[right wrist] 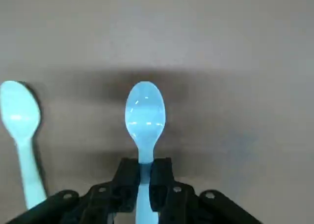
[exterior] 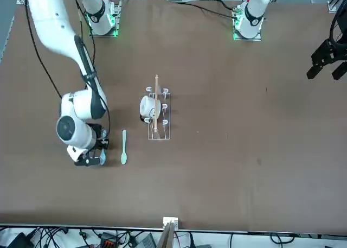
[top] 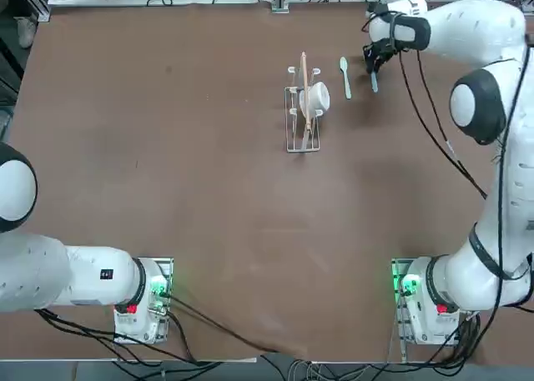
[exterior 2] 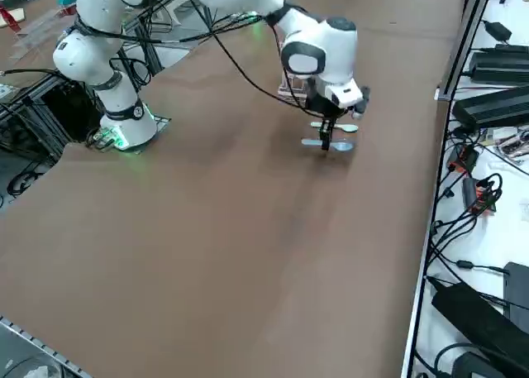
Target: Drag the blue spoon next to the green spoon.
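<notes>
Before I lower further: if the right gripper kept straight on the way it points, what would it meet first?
Probably the brown tabletop, just below the right gripper, which is shut on the blue spoon; the remaining gap is unclear.

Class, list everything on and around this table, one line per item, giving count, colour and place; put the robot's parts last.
blue spoon: one, light blue, between the right pincer's fingers
green spoon: one, pale mint, between blue spoon and rack
wire rack: one, white, beyond the green spoon from the blue one
cup: one, white, on the rack
table: one, brown, under everything
cables: many, mostly black, along the arms and table edges
right pincer: one, black, shut on the blue spoon's handle
robot arms: two, white
</notes>
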`<act>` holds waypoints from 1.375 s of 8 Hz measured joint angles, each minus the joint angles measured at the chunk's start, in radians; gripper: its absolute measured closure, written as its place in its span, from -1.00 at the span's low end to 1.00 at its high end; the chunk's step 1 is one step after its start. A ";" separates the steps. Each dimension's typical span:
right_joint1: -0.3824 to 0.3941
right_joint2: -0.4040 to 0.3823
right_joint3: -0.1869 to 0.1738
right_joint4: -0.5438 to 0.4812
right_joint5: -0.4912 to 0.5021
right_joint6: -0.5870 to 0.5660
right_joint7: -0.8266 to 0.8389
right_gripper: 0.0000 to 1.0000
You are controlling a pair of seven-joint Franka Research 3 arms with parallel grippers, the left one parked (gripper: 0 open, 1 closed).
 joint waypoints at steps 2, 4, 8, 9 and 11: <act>0.000 0.018 -0.001 0.017 0.000 0.000 0.002 0.69; 0.000 0.019 -0.001 0.022 0.000 -0.001 0.011 0.67; 0.000 0.019 -0.001 0.023 0.000 -0.002 0.021 0.36; 0.000 0.019 -0.001 0.024 0.000 -0.002 0.021 0.28; 0.000 0.016 -0.004 0.039 0.000 -0.004 0.021 0.00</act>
